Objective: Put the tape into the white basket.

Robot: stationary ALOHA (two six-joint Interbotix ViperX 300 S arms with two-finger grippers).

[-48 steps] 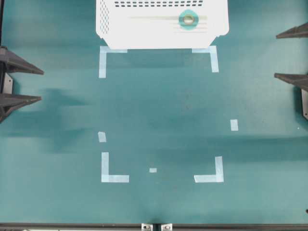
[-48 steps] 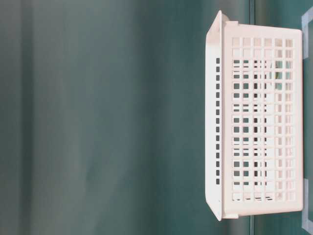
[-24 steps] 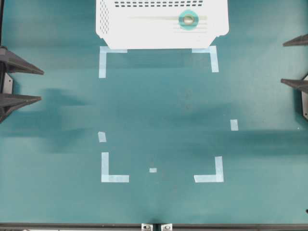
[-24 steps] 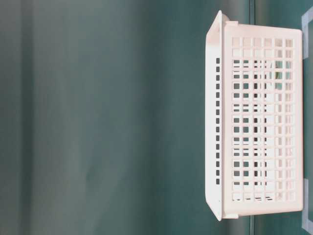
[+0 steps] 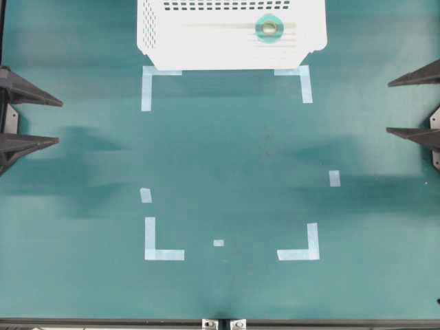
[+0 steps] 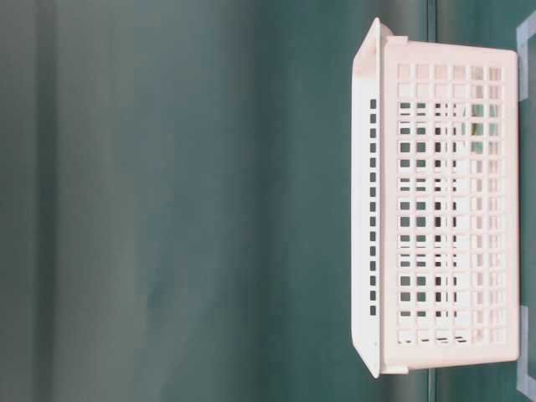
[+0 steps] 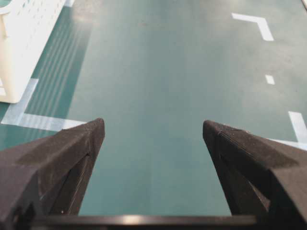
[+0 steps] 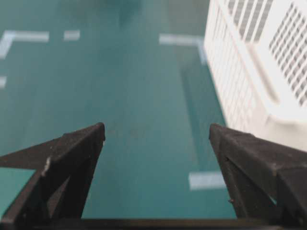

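At far edge of desk: white basket sits upright, partly cut off by frame. Inside basket, on floor toward right side: tape, lying flat (pale core facing up). Left end effector at left edge, released, fingers spread, nothing between. Right end effector at right edge, likewise spread wide, holding nothing. Pale-blue corner strips mark desk.

Overhead view: large white perforated plastic basket cut off by the top edge; only the black finger tips of both grippers enter at the side edges. Table-level view: small teal-green tape roll barely discernible through the slotted wall.
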